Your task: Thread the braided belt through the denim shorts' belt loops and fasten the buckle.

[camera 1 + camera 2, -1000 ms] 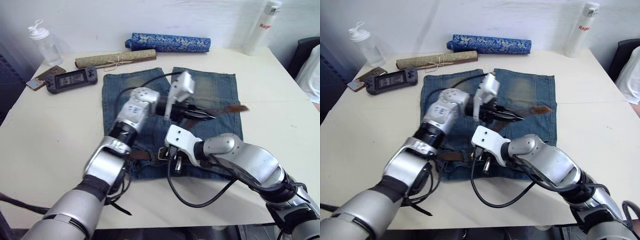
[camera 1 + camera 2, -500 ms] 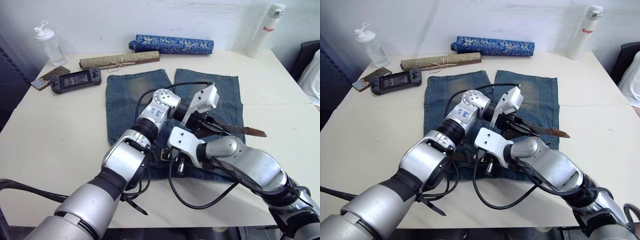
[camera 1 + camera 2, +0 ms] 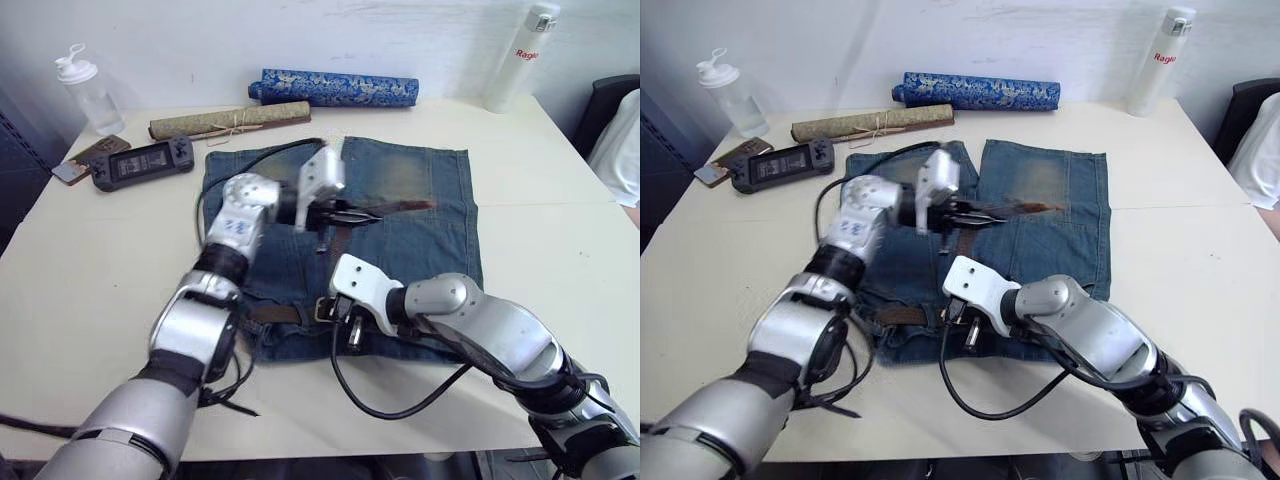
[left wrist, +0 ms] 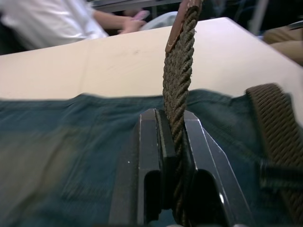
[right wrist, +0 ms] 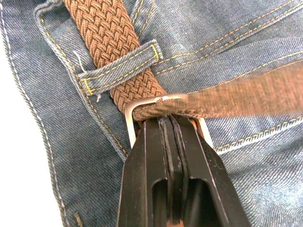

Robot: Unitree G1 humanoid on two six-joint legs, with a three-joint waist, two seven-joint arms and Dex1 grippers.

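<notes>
The left gripper [image 3: 335,212] is raised above the middle of the denim shorts [image 3: 420,245], its forearm reaching forward and bent inward at the wrist so the fingers point toward the robot's right. In the left wrist view its two black fingers [image 4: 151,161] are clamped on the braided belt [image 4: 177,90], which runs up between them to the reddish leather tip [image 3: 405,206], held out level over the right leg of the shorts.

The right gripper [image 3: 345,318] is low at the waistband on the near edge of the shorts, the arm coming in from the right with the elbow bent and the white wrist housing turned toward the left. In the right wrist view its fingers [image 5: 156,165] are closed together, pressed on the buckle [image 5: 163,106], where the belt passes through the silver frame. Just beyond the buckle the woven strap lies under one of the belt loops [image 5: 120,71].

The shorts lie flat on the white table [image 3: 90,270], legs pointing away from the robot.
</notes>
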